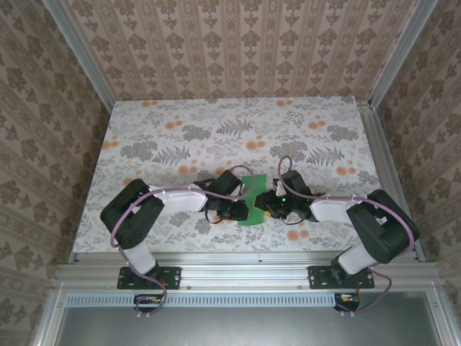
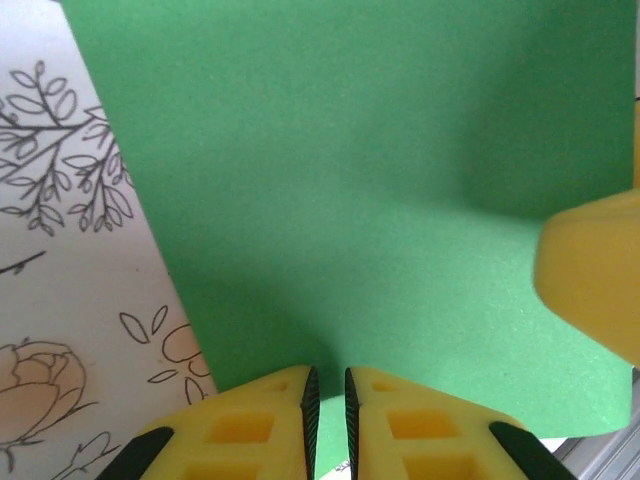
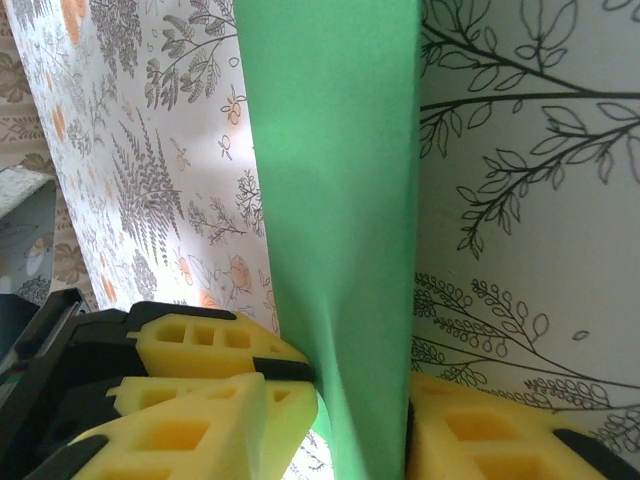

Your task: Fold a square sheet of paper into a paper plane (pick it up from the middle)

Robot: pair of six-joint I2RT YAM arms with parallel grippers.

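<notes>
The square sheet of paper [image 1: 253, 184] is bright green and lies near the table's front edge, between my two grippers. My left gripper [image 1: 242, 207] comes at it from the left. In the left wrist view its jaws [image 2: 328, 400] stand a narrow slit apart with the green paper [image 2: 350, 180] in the slit and humped up just ahead. My right gripper [image 1: 272, 204] meets the sheet from the right. In the right wrist view the paper [image 3: 335, 200] stands raised as a tall ridge between its fingers [image 3: 358, 402], close to the right one. The paper plane is not in view.
The floral tablecloth [image 1: 216, 130] stretches away behind the sheet. Patterned walls [image 1: 43, 108] close in the left, right and back sides. An aluminium rail [image 1: 245, 274] runs along the near edge. A finger of the left gripper [image 3: 200, 345] sits close beside the right gripper's fingers.
</notes>
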